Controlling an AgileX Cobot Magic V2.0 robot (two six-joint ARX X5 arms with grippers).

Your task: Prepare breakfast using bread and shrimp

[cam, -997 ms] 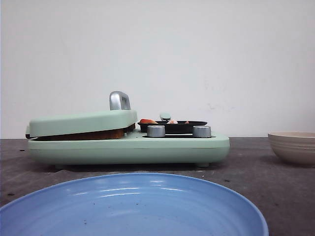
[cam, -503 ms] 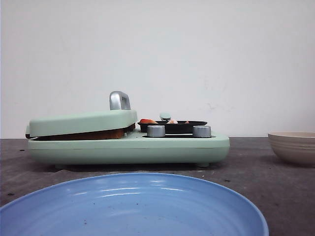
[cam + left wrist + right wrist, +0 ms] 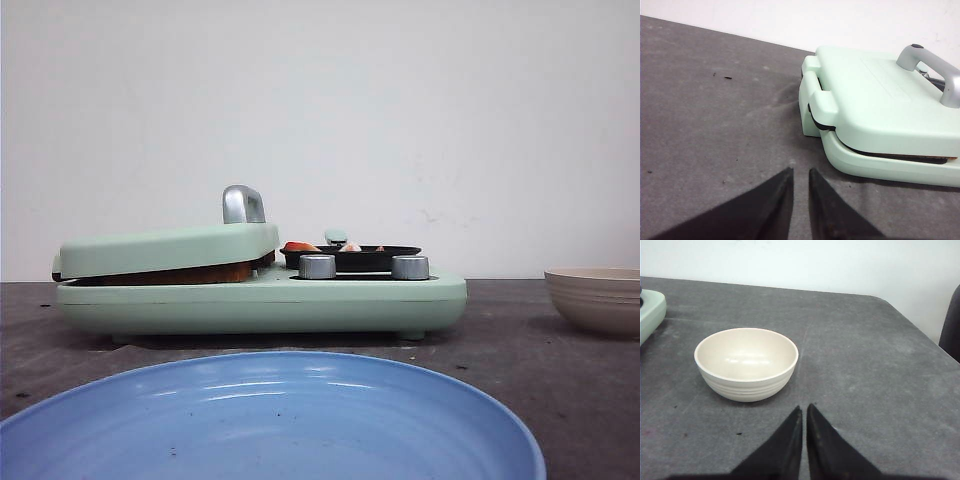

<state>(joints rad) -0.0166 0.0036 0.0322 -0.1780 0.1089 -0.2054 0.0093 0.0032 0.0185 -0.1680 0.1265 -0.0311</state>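
Observation:
A mint-green grill (image 3: 260,295) stands mid-table with its lid (image 3: 170,248) down on the bread (image 3: 215,272); only a brown crust edge shows in the gap. That edge also shows in the left wrist view (image 3: 942,159). The orange-pink shrimp (image 3: 300,246) lie in the small black pan (image 3: 350,259) on the grill's right half. My left gripper (image 3: 800,172) hovers over bare table beside the grill's hinge end, its jaws nearly together and empty. My right gripper (image 3: 804,410) is shut and empty, just in front of a cream bowl (image 3: 746,362). Neither gripper shows in the front view.
A large blue plate (image 3: 270,420) lies at the near edge of the table. The cream bowl (image 3: 595,298) stands at the right and is empty. The lid has a silver handle (image 3: 243,204), and two silver knobs (image 3: 317,266) face forward. The table's right edge (image 3: 920,332) is near the bowl.

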